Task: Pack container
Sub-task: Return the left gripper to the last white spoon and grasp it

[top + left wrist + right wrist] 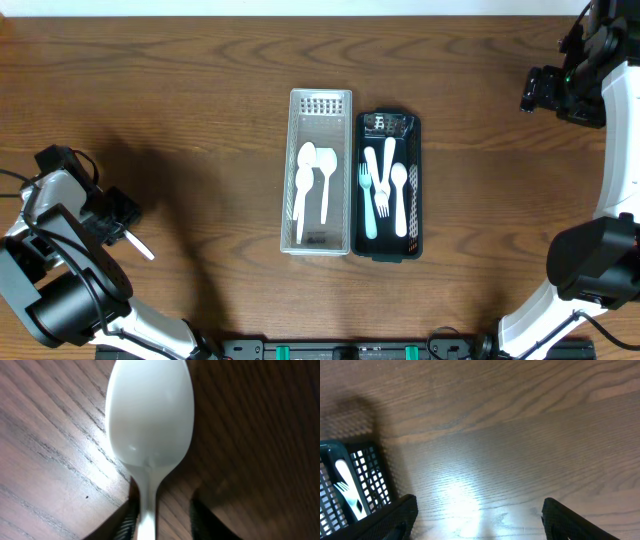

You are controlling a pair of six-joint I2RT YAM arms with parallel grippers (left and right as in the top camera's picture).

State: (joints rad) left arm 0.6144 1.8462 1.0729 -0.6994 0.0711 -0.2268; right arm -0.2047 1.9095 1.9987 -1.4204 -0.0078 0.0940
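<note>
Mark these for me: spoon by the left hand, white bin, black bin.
spoon (150, 415): left wrist view, on the middle of the bowl.
white bin (320, 103): overhead view, on its perforated far end wall.
black bin (386, 252): overhead view, on its near end wall.

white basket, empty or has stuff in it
Not empty: two white spoons lie side by side inside the white basket.
</note>
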